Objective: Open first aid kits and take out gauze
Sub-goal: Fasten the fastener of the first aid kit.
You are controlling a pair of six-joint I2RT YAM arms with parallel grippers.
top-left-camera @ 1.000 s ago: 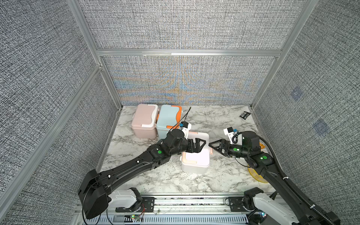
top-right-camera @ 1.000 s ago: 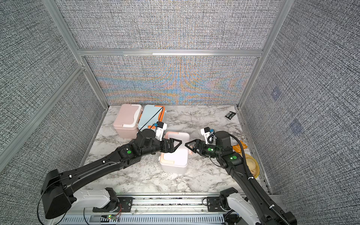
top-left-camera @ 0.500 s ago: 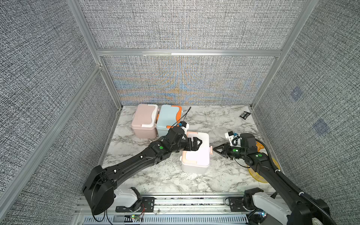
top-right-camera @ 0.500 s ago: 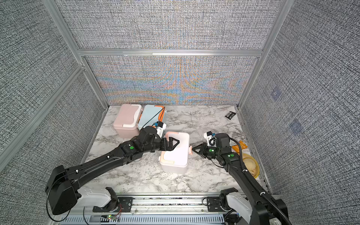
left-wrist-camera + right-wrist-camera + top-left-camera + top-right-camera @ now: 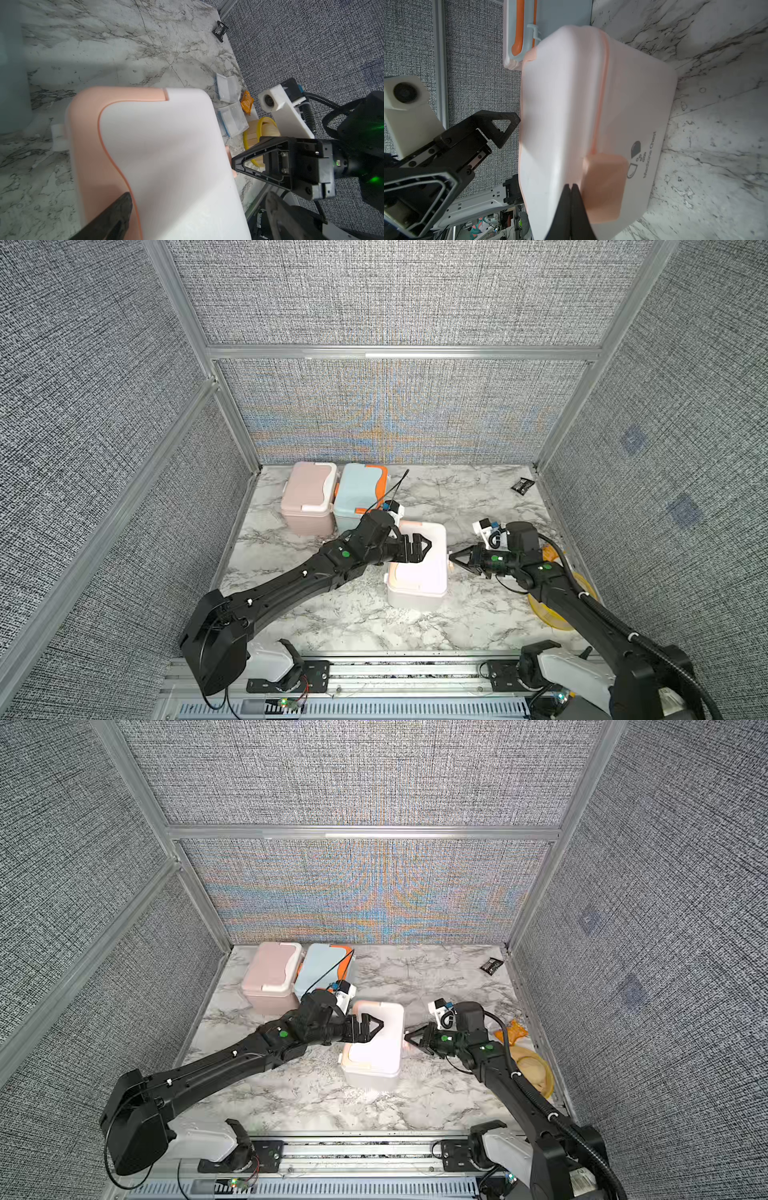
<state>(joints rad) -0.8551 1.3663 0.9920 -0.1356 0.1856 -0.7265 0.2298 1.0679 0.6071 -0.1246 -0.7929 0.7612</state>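
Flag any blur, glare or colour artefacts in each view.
Both top views: rainbow moiré across the back wall, and the white kit's lid washes out. Left wrist view: the blue kit is a soft blur. Right wrist view: the shut right claw sits too close, out of focus.

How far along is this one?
Seemingly barely begun: two gauze packets lie by the right wall. In hand: shut right gripper at the white kit's peach latch, open left gripper over its lid. Left: all three lids look closed, pink kit and blue kit untouched.

Smooth matt plastic kit [image 5: 419, 578], polished marble-look tabletop [image 5: 457, 497], rough woven cloth walls [image 5: 395, 302], matt metal frame [image 5: 291, 352].
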